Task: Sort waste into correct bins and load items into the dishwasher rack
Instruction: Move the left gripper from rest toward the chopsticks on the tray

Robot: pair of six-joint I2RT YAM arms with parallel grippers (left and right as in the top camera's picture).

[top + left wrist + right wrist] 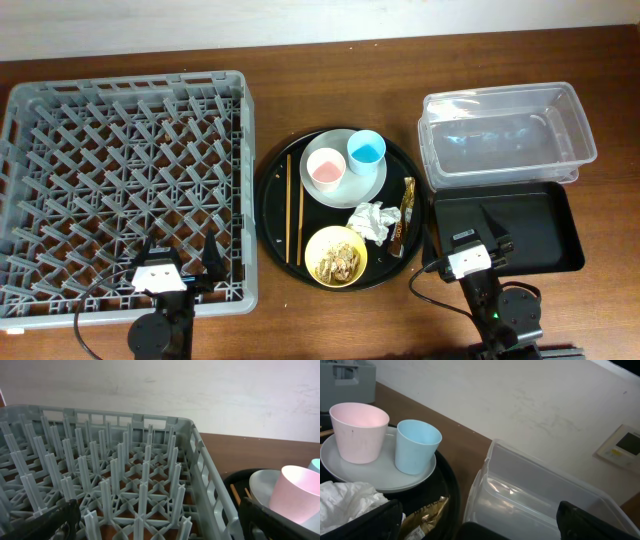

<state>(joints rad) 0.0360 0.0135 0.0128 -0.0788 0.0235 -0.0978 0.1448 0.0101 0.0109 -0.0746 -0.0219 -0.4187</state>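
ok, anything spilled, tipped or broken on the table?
Nothing stands out. The pink cup and blue cup stand upright on the plate, the scraps are inside the bowl, and the tissue and wrapper lie on the round tray.

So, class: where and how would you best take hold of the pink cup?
Probably by its rim, from straight above, one finger inside, one outside the wall: the pink cup stands upright, mouth open, and the light-blue cup stands close beside it.
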